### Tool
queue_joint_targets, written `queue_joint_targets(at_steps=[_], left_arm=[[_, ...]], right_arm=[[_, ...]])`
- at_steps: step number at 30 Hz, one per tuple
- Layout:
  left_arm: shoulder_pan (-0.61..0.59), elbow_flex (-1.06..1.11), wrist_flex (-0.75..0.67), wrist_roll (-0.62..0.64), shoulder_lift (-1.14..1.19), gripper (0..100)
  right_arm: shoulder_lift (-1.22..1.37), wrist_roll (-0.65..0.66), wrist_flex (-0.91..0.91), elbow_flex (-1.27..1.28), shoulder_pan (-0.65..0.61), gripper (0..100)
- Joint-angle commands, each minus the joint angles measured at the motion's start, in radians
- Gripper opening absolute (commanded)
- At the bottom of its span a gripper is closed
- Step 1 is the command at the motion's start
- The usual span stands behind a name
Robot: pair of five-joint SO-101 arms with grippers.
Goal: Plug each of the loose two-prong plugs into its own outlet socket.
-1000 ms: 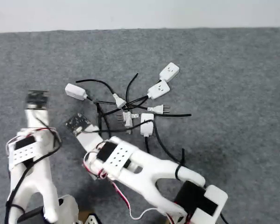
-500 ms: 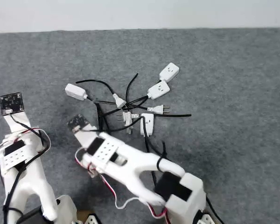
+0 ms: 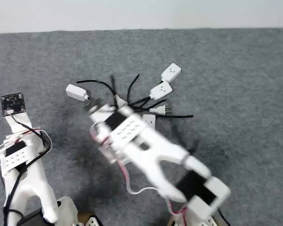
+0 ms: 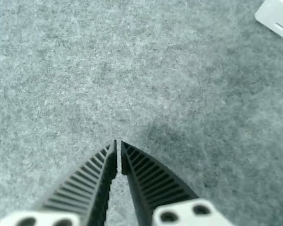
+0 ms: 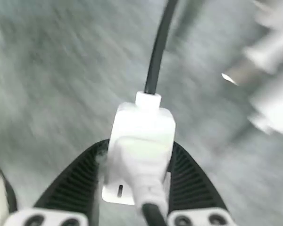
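Your right fingers [image 5: 80, 181] are clamped on a white socket block [image 5: 140, 136], with one ribbed finger against each of its sides. A black cord [image 5: 156, 52] leaves the block's far end. A white plug body [image 5: 144, 183] lies over its near face between the fingers; you cannot tell whether its prongs are in. Other white plug shapes [image 5: 273, 103] lie close by at the upper right of that view.

In the high view, the right arm [image 3: 146, 146] slants from the lower right of the frame up to the middle. Its head is over the left part of the tangle of cords [image 3: 132, 89], near the leftmost socket [image 3: 77, 92].

Your left fingers [image 4: 96, 181] are narrowed to a thin slit, with the tips hanging over the grey mat [image 4: 132, 70]. A corner of a white socket [image 4: 276, 12] sits in the upper right corner of that view. The left arm [image 3: 19, 160] stands at the lower left of the high view, close to the left edge and well apart from the tangle, with mat between them.

Two sockets, the upper socket [image 3: 171, 72] and the lower socket [image 3: 160, 89], lie just beside each other at the tangle's upper right. Below them a loose two-prong plug [image 3: 159, 110] lies on a cord, prongs pointing right.

From there a wide stretch of mat runs to the right edge of the frame. The mat's far edge crosses straight along the top, meeting a pale strip [image 3: 141, 14] of desk.
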Motion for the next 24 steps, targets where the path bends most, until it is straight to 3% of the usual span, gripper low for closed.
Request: queue_joint_targets(at_steps=[1, 8, 11, 14, 18, 24], left_arm=[[0.034, -0.033, -0.014, 0.009, -0.023, 2], [0.247, -0.127, 0.259, 0.028, -0.034, 2], [0.374, -0.231, 0.413, 0.124, -0.026, 2], [0.529, -0.338, 0.519, 0.224, -0.026, 9], [0.773, -0.403, 0.532, 0.376, -0.026, 15], [1.031, -0.412, 0.350, 0.603, -0.023, 13]], right_arm=[[-0.236, 0.175, 0.174, -0.028, 0.220, 0.8], [-0.650, 0.328, 0.197, 0.187, 0.610, 0.8], [-0.808, 0.428, 0.156, 0.318, 0.863, 0.8], [-0.889, 0.549, 0.016, 0.470, 1.173, 0.8], [-0.845, 0.666, -0.242, 0.628, 1.472, 0.8], [-0.585, 0.692, -0.549, 0.657, 1.673, 0.8]])
